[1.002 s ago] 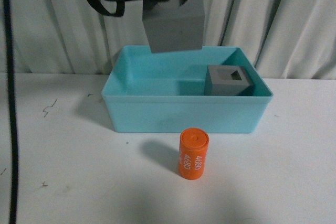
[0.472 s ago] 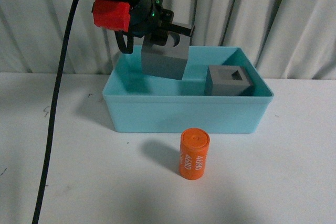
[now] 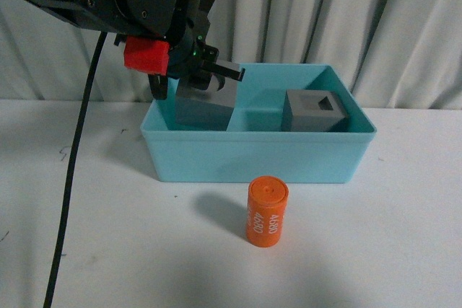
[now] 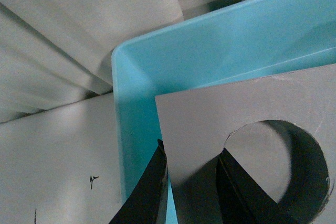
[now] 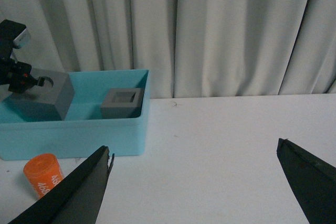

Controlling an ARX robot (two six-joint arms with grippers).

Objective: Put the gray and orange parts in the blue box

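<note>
In the front view, the left gripper point(image 3: 208, 79) is clamping the matte gray cube with the round recess point(image 3: 204, 111) low inside the blue box point(image 3: 253, 137), at its left end. The square-recess cube point(image 3: 312, 111) is sitting at the box's right end, and the orange cylinder point(image 3: 267, 212) is standing outside, just in front.

The left wrist view is showing the grip itself. The black fingers point(image 4: 149, 192) are pinching one cube wall, one inside the round hole.

In the right wrist view, the right gripper point(image 5: 194, 148) is gaping wide, holding nothing.
</note>
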